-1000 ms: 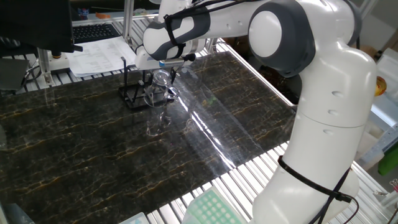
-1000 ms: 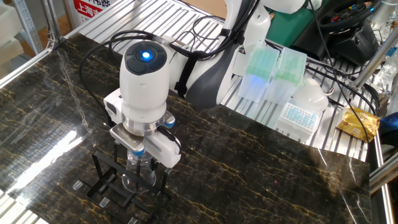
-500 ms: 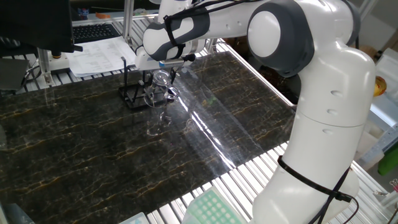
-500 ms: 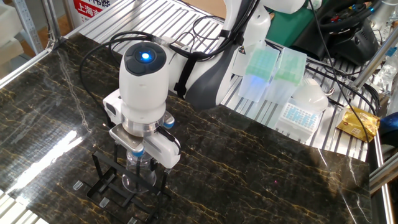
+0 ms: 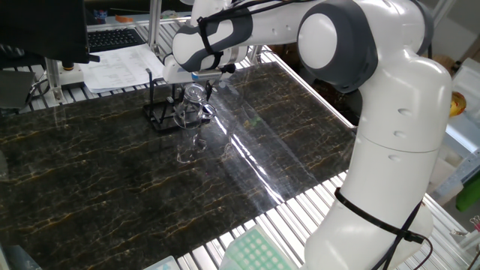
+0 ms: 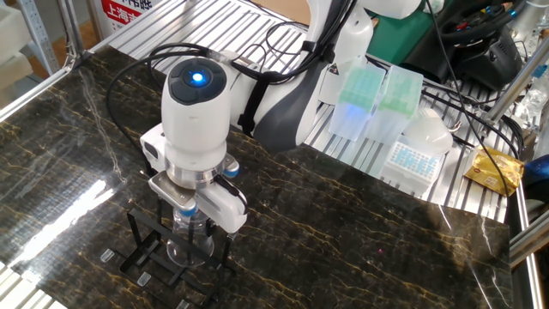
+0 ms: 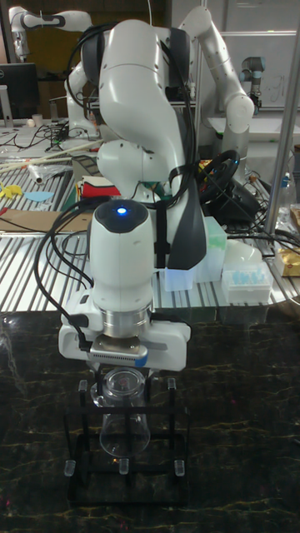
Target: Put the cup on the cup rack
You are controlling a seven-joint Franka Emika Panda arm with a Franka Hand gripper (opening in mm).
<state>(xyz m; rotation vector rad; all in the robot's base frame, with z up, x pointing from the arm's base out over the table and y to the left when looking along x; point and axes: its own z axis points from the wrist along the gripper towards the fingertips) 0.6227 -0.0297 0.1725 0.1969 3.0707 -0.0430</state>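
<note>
Hanging at six o'clock directly beneath the gripper, the cup stands among the cup rack pegs on the table; gripper closed on the cup's base

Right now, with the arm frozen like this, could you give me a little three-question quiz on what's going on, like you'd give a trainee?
1. True or false: the cup lies on its side on the table, far from the cup rack.
2. Multiple choice: the gripper is (A) directly above the cup, (B) over the keyboard, (C) off the table's edge.
3. Fill in: the light on top of the arm's wrist glows ____.

Key
1. False: it stands upside down among the rack's pegs.
2. A.
3. Blue.
</note>
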